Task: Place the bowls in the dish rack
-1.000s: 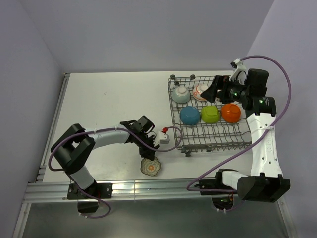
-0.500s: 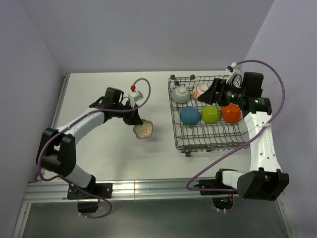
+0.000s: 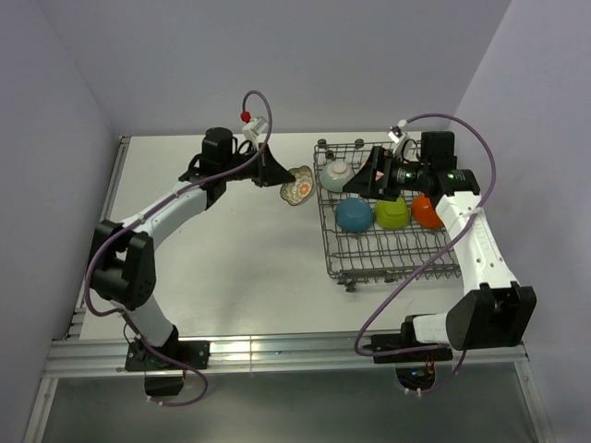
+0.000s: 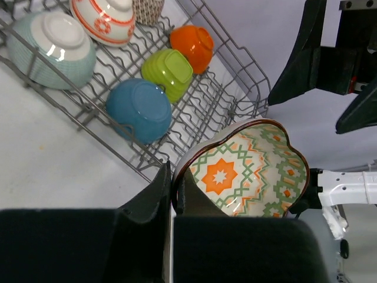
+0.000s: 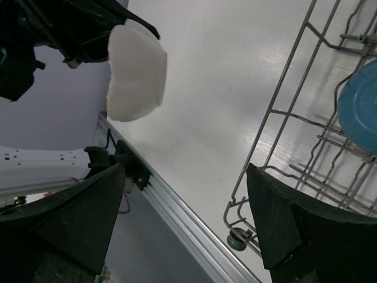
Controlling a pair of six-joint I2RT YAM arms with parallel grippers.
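Floral bowl (image 3: 297, 187) now beside rack (image 3: 325, 231), underside white

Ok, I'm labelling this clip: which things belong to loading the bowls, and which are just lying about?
Job: scalloped floral ceramic bowl in the shut left hand; dark grey wire dish rack; pale teal bowl, orange-white patterned bowl, deep blue bowl, lime green bowl, orange bowl, all racked.
Not the job: white table; purple arm cables.

I count one dish rack (image 3: 392, 258) holding five bowls, namely one pale teal bowl (image 4: 50, 50), one orange-white bowl (image 4: 103, 20), one blue bowl (image 4: 140, 109), one green bowl (image 4: 168, 72) and one orange bowl (image 4: 193, 46), plus one floral bowl (image 4: 244, 171) outside it and one patterned piece (image 4: 147, 9) I cannot identify.
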